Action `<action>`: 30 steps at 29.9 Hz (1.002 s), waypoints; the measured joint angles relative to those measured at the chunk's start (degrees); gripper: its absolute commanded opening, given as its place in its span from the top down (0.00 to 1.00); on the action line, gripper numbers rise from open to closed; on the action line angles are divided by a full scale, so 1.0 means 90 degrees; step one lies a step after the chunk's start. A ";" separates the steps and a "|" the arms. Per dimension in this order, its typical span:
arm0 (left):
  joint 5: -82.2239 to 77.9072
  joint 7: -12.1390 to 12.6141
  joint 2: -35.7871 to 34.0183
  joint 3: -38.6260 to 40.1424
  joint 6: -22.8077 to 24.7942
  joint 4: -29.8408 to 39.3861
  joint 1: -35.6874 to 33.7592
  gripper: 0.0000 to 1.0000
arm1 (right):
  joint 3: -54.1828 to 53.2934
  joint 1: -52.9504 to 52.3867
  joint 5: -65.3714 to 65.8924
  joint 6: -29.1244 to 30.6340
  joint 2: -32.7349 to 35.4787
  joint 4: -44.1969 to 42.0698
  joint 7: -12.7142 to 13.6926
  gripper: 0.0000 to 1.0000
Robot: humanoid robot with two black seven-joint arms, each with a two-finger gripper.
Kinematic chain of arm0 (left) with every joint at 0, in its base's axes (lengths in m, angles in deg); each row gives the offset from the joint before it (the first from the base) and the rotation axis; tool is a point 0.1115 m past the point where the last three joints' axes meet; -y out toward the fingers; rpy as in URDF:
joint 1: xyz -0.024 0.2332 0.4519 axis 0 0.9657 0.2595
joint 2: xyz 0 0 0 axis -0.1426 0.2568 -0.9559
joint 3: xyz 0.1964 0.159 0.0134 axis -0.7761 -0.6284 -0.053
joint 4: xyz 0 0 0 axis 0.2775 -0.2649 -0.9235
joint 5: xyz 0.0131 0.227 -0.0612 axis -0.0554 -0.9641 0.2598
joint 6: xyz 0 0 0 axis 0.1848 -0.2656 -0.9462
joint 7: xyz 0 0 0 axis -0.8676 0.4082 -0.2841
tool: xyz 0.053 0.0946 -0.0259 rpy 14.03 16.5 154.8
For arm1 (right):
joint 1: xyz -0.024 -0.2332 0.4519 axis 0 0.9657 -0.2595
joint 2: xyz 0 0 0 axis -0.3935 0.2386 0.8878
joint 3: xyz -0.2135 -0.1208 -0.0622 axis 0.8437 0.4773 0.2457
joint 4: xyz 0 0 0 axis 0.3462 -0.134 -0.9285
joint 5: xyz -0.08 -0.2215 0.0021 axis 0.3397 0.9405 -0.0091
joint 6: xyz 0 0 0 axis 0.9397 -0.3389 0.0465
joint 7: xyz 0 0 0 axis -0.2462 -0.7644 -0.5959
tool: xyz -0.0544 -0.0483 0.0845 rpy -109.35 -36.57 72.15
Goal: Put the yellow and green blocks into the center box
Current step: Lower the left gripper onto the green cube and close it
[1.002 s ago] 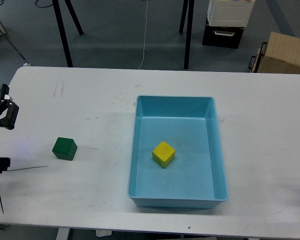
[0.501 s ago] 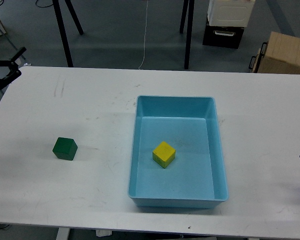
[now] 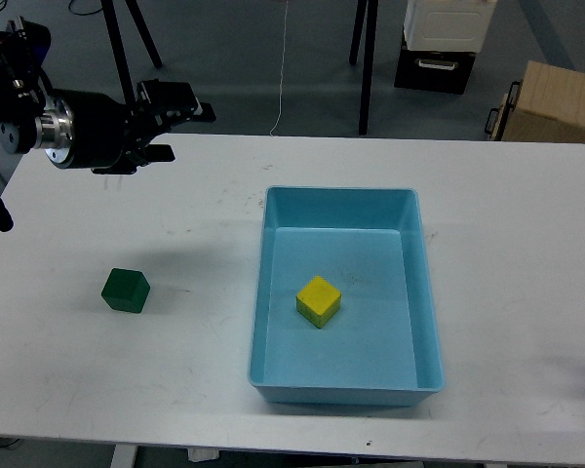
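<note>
The yellow block (image 3: 318, 300) lay inside the light-blue tray (image 3: 259, 292), near its middle. The green block (image 3: 126, 290) sat on the white table (image 3: 507, 205), well apart at the tray's nine o'clock. The left gripper (image 3: 180, 125) hung above the table's far edge, at the green block's one o'clock, fingers spread apart.

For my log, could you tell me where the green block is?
The green block sits on the white table, left of the blue tray, outside it.

The white table (image 3: 175, 370) carries a green block (image 3: 126, 290) and light-blue tray (image 3: 343, 201).
</note>
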 measured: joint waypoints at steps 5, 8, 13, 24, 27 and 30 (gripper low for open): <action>-0.1560 0.0004 0.0139 -0.1996 -0.0004 0.0445 -0.1231 0.00 | 0.0039 0.0000 0.0002 0.0000 0.0002 -0.0010 0.0000 0.02; -0.2432 -0.0003 0.0131 -0.2857 -0.0004 0.0742 -0.1675 0.00 | 0.0057 0.0006 0.0008 0.0000 0.0003 -0.0011 0.0000 0.02; -0.3686 -0.0037 0.0101 -0.3636 -0.0004 0.0947 -0.1835 0.00 | 0.0076 0.0010 0.0093 0.0000 0.0002 -0.0011 0.0000 0.02; -0.4222 -0.0088 0.0214 -0.3775 -0.0006 0.0449 -0.0739 0.00 | 0.0089 0.0025 0.0174 0.0000 -0.0009 -0.0011 0.0000 0.02; -0.4242 -0.0094 0.0359 -0.3415 -0.0005 0.0238 -0.0318 0.00 | 0.0092 0.0032 0.0183 0.0000 -0.0010 -0.0012 0.0000 0.02; -0.4252 -0.0093 0.0451 -0.3108 -0.0004 0.0106 0.0006 0.00 | 0.0092 0.0050 0.0191 0.0000 -0.0009 -0.0011 0.0000 0.02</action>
